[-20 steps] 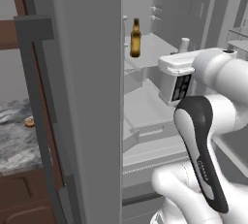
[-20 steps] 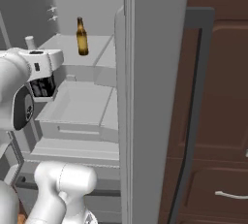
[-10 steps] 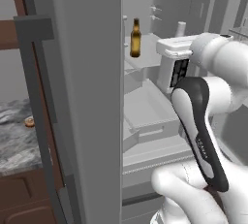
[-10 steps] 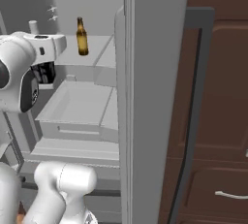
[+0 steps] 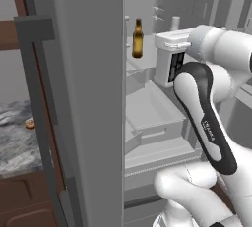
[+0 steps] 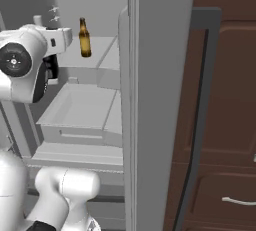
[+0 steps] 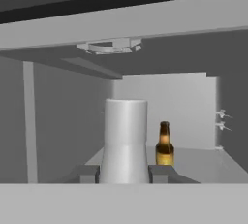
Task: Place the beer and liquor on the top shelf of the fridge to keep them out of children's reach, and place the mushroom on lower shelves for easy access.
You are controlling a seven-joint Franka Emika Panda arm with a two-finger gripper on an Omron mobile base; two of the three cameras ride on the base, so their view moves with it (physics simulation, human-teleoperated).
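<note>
The liquor (image 7: pixel 125 140) fills the middle of the hand view with its white neck, held between my fingers (image 7: pixel 87 173). My gripper (image 7: pixel 125 174) is shut on it. From the left base view the gripper (image 5: pixel 170 44) holds the liquor (image 5: pixel 176 66), black label showing, at the height of the top shelf (image 5: pixel 129 63) inside the open fridge (image 5: pixel 88 98). The beer (image 5: pixel 138 38) (image 6: pixel 84 38) (image 7: pixel 164 145) stands upright on the top shelf (image 7: pixel 203 162), a little beyond and to one side of the liquor. The mushroom (image 5: pixel 30 123) lies on the marble counter outside the fridge.
Below the top shelf a pale drawer (image 5: pixel 152 118) (image 6: pixel 80 115) stands pulled out. The grey fridge door (image 6: pixel 160 100) stands open at the right, with dark brown cabinets (image 6: pixel 225 125) beyond it. The marble counter (image 5: pixel 15 142) lies left of the other door panel.
My arm has lifted the liquor higher and carried it further into the fridge, closer to the beer. The beer has stayed put.
</note>
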